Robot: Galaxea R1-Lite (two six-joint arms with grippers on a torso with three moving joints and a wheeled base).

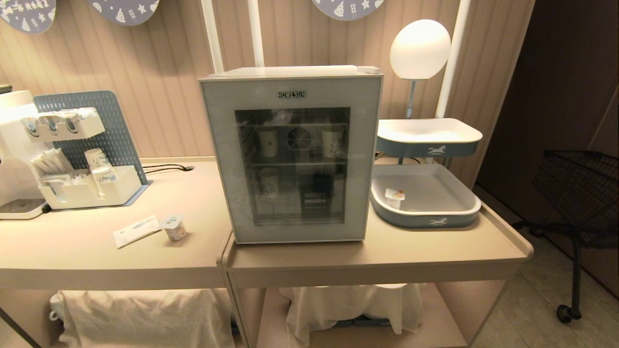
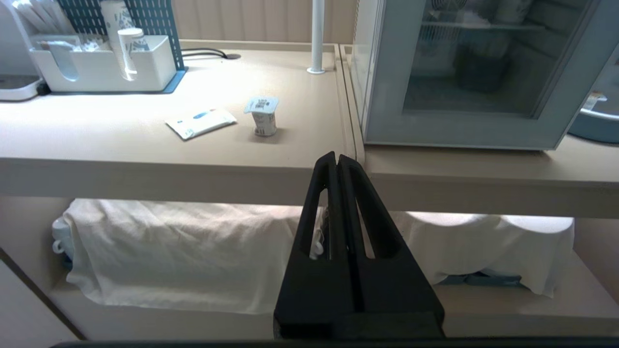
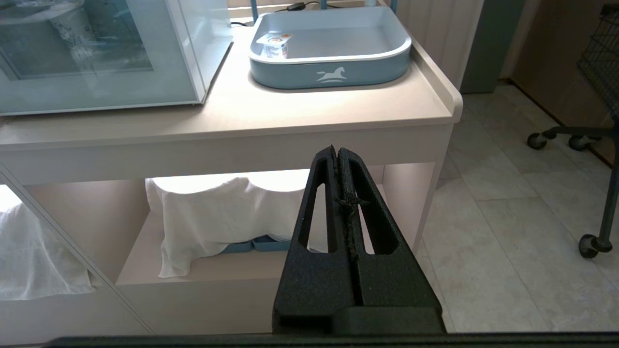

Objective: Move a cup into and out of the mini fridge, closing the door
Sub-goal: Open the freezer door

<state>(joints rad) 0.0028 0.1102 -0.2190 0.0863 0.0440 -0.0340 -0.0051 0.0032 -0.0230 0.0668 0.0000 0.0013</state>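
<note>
Yogurt cup upright on counter left of mini fridge, door closed, my left gripper and right gripper pressed together, empty, below counter edge.

Beige counter, ribbed wall, tiled floor.
</note>
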